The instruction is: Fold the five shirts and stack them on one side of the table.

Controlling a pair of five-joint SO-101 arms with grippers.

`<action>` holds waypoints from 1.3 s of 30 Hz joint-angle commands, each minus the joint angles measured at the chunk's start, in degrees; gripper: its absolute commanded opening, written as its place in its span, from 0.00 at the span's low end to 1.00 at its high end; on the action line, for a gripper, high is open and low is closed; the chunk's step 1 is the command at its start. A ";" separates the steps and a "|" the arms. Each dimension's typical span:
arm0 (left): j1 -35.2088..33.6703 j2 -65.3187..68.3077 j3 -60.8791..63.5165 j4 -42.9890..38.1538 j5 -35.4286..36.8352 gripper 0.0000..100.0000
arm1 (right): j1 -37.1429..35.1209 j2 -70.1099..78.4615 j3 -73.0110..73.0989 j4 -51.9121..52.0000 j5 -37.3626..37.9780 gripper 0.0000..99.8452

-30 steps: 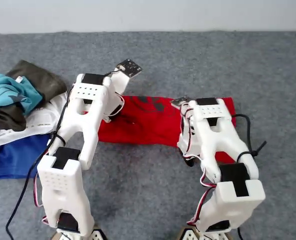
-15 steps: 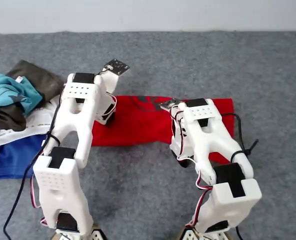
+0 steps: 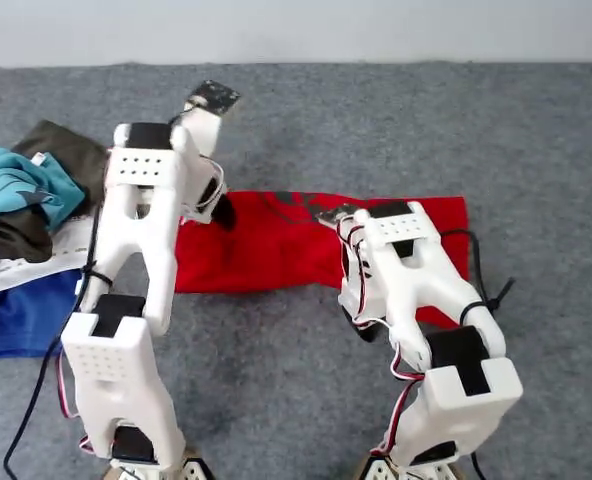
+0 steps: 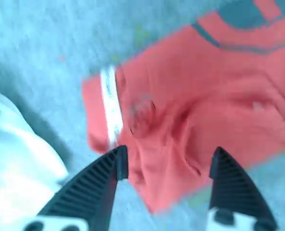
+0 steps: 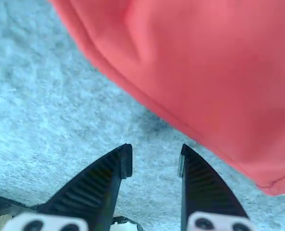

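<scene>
Red shirt (image 3: 276,250) lies mid-table as a long strip. Left gripper (image 4: 169,155) is spread above its wrinkled end, right gripper (image 5: 155,151) spread just beside its near edge, both empty. Risk: right pinches carpet (image 5: 46,72) and misses the cloth.

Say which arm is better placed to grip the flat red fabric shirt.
Left, probably. The left gripper, open, hangs over the labelled end of the red fabric shirt; the right gripper, open, is over grey carpet beside it.
</scene>
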 commanded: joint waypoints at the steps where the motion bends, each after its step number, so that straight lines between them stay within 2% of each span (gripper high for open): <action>1: 1.23 -2.73 1.10 6.42 -4.04 0.27 | -0.04 -2.59 0.09 -0.57 0.62 0.16; 6: 1.05 -2.73 8.57 2.20 -6.24 0.27 | -0.04 -2.95 0.00 -0.57 0.62 0.16; 12: -0.70 -2.64 11.74 -11.43 -6.15 0.27 | -0.04 -2.95 0.00 -0.57 0.62 0.16; 17: -1.23 -2.73 14.81 -18.20 -6.15 0.27 | -0.04 -2.95 0.00 -0.57 0.62 0.16; 22: -1.32 -3.16 14.81 -19.60 -6.59 0.27 | -0.04 -2.95 0.00 -0.57 0.62 0.16; 28: -1.32 -2.90 14.81 -19.25 -13.63 0.27 | -0.04 -2.95 0.00 -0.57 0.62 0.16; 39: -2.02 -3.34 14.73 -19.25 -18.99 0.27 | -0.04 -2.95 0.00 -0.57 0.62 0.16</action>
